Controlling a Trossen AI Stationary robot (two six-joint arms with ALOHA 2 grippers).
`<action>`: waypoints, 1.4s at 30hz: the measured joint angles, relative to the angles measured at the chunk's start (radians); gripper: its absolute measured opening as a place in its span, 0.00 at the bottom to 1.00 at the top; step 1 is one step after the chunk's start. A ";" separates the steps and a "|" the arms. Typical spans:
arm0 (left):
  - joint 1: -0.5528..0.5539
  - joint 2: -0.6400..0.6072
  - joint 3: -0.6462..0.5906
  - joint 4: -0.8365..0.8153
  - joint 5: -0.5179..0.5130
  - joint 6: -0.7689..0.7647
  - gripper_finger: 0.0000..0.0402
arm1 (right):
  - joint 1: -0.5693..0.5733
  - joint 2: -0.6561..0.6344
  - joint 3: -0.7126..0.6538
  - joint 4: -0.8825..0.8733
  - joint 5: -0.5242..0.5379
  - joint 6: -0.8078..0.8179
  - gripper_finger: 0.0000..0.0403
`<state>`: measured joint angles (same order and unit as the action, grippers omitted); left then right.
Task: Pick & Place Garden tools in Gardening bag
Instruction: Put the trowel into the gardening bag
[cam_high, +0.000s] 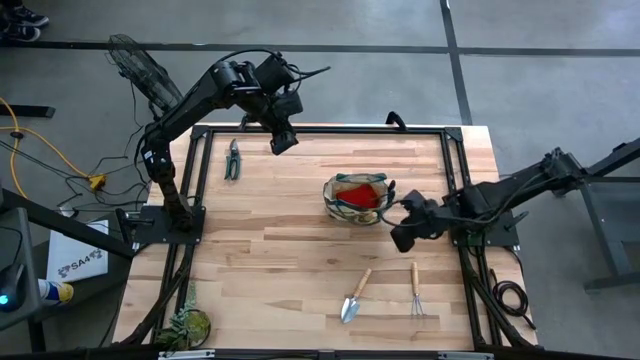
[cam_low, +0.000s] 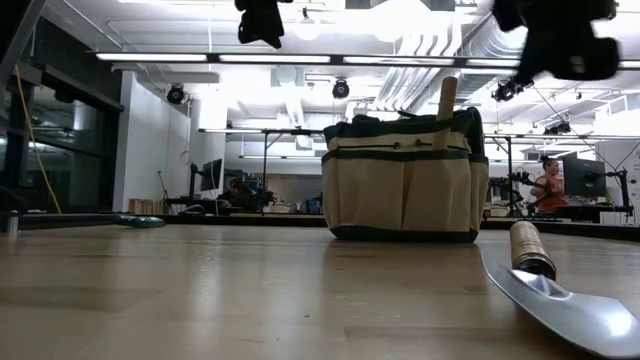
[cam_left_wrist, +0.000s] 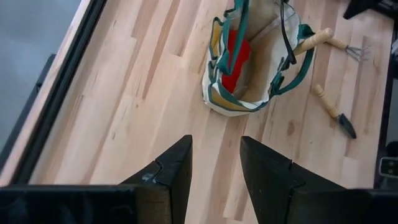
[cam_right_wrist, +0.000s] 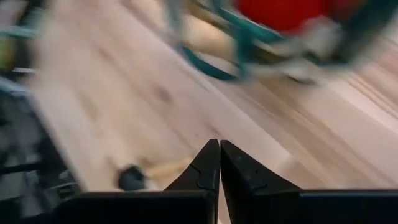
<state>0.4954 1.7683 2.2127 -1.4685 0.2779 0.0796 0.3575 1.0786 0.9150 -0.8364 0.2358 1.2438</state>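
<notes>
Pincer state first: right pincer has its fingers pressed together with nothing between them, raised just beside the gardening bag on its right side. Left pincer hangs high over the far part of the surface, fingers parted about halfway, empty.

Bag stands upright mid-surface; red cloth piece lies inside, and a wooden handle pokes above the rim in the low view. Still out: trowel and hand rake lying near each other at the near edge, well apart from the bag; pruners at the far left, near the left pincer. Plant clump sits at the near-left corner.

Risks, as judged:
- Right arm is close to the bag's loop handles; swinging away could snag one and tip or drag the soft tote.
- Trowel and rake lie close; a wide approach may nudge the neighbour.
- Thin pruners lie flat; a shallow grasp could slip.
</notes>
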 joint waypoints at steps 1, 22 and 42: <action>-0.006 0.000 0.000 0.000 -0.001 -0.011 0.33 | 0.011 0.000 0.000 -0.045 0.003 0.037 0.01; -0.223 0.000 0.000 0.028 -0.221 -0.216 0.33 | 0.321 0.006 0.000 -0.087 -0.020 0.488 0.01; -0.475 -0.133 -0.177 0.141 -0.268 -0.142 0.33 | 0.410 0.373 -0.001 0.345 0.055 0.852 0.24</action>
<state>0.0208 1.6350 2.0356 -1.3277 0.0098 -0.0629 0.7674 1.4520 0.9142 -0.4917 0.2908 2.0953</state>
